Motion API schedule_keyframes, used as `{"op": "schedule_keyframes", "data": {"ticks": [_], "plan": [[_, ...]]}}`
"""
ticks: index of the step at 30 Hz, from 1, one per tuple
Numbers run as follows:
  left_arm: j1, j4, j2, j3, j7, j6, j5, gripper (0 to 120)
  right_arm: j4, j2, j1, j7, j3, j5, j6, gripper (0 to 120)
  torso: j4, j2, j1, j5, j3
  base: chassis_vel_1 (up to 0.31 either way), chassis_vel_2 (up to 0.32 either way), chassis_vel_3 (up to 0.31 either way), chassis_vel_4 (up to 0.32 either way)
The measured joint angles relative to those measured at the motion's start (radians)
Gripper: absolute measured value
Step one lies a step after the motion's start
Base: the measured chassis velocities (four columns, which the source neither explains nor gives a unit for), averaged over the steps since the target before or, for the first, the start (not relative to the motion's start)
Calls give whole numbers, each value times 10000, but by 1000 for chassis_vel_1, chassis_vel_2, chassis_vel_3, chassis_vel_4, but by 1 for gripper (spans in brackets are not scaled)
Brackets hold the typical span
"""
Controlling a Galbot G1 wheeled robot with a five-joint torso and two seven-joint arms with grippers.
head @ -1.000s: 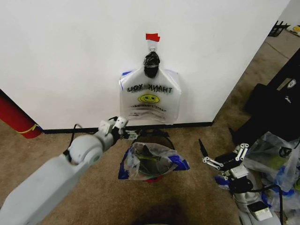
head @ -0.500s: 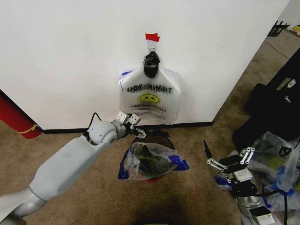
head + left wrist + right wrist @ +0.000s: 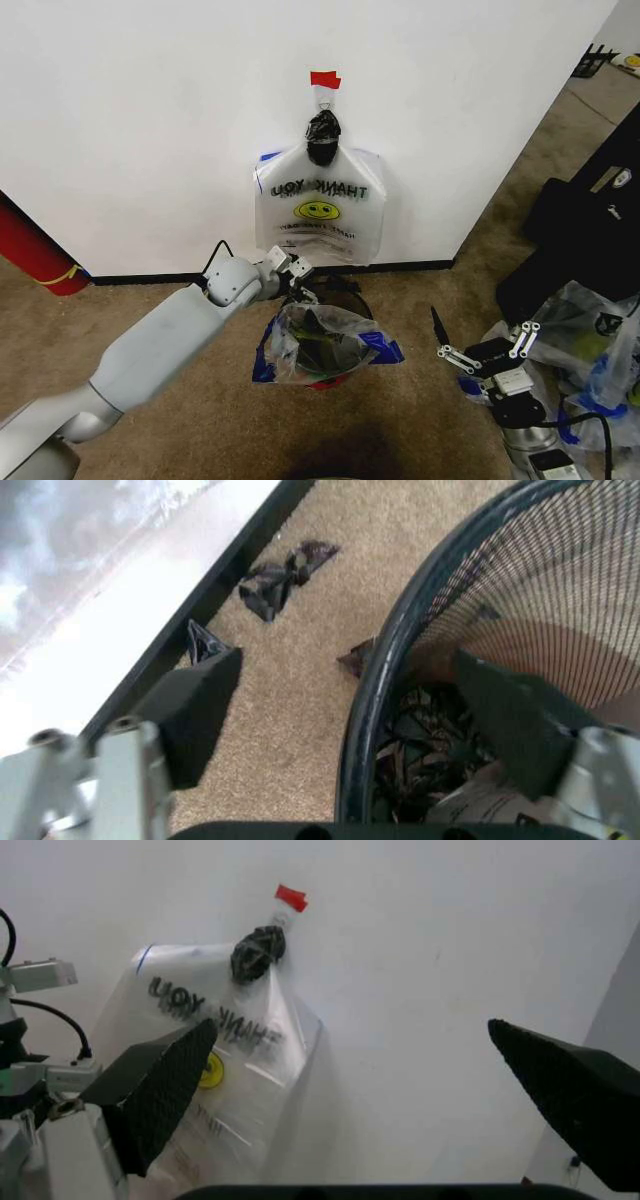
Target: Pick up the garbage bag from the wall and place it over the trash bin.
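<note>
The garbage bag (image 3: pixel 300 345), translucent with blue handles, lies spread over the mouth of the trash bin (image 3: pixel 345 288), whose black mesh rim and red base show around it. My left gripper (image 3: pixel 300 279) is open at the bin's far rim, by the wall. In the left wrist view the left gripper (image 3: pixel 350 720) straddles the trash bin's rim (image 3: pixel 385 667), one finger outside over the carpet and one inside the mesh. My right gripper (image 3: pixel 482 350) hangs open to the right of the bin, apart from it.
A matching THANK YOU bag (image 3: pixel 320 205) hangs on the wall under a black knot (image 3: pixel 322 135) and red tape. Heaped clear bags (image 3: pixel 590 345) and a black case (image 3: pixel 590 230) sit at right, a red cylinder (image 3: pixel 35 250) at left. A black scrap (image 3: pixel 285 577) lies by the baseboard.
My left arm has swung right and forward, bringing its gripper from left of the bin to the bin's far rim. The right gripper has shifted slightly lower and to the right.
</note>
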Motion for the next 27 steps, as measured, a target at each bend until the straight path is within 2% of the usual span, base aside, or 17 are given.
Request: {"op": "schedule_keyframes", "data": {"ticks": [3,5,8,10,12,17,19,21,24,25,27], "plan": [[-50,139,-31,78,55,-3,53,67,-23,61,-11,20,-3,-73,3,100,2,0,0,-1,0,0,0,0,0],[-50,174,-43,82,56,-4,53,63,-34,75,4,26,-10,-98,3,100,2,0,0,-1,0,0,0,0,0],[-6,210,-40,74,7,-8,-2,49,-87,110,85,31,-48,-181,6,100,2,0,0,0,0,0,0,0,0],[22,215,-35,65,-33,-8,-51,48,-98,119,108,31,-59,-200,6,100,2,0,0,-1,0,0,0,0,0],[104,227,0,-5,-144,-10,-182,36,-121,177,181,31,-96,-271,11,100,2,0,0,-2,0,0,0,0,0],[396,116,159,-295,-335,-15,-298,18,-186,330,309,44,-167,-492,16,100,2,0,0,-2,0,0,0,0,0],[487,37,211,-394,-397,-15,-361,15,-196,346,328,49,-179,-512,16,100,2,0,0,-2,0,0,0,0,0],[709,-162,355,-625,-557,-12,-515,5,-234,365,372,67,-208,-558,16,100,1,0,0,-1,0,0,0,0,0],[1374,-639,601,-1288,-1418,-14,-1168,1,-268,369,460,74,-242,-657,16,100,0,1,0,-3,-1,0,0,0,0],[1374,-639,601,-1288,-1418,-14,-1168,1,-268,369,460,74,-242,-657,16,100,0,1,0,-3,-1,0,0,0,0],[2038,-1069,758,-1799,-2450,-15,-1787,1,-316,369,524,75,-287,-684,16,100,2,0,0,-4,-1,0,0,0,0]]}}
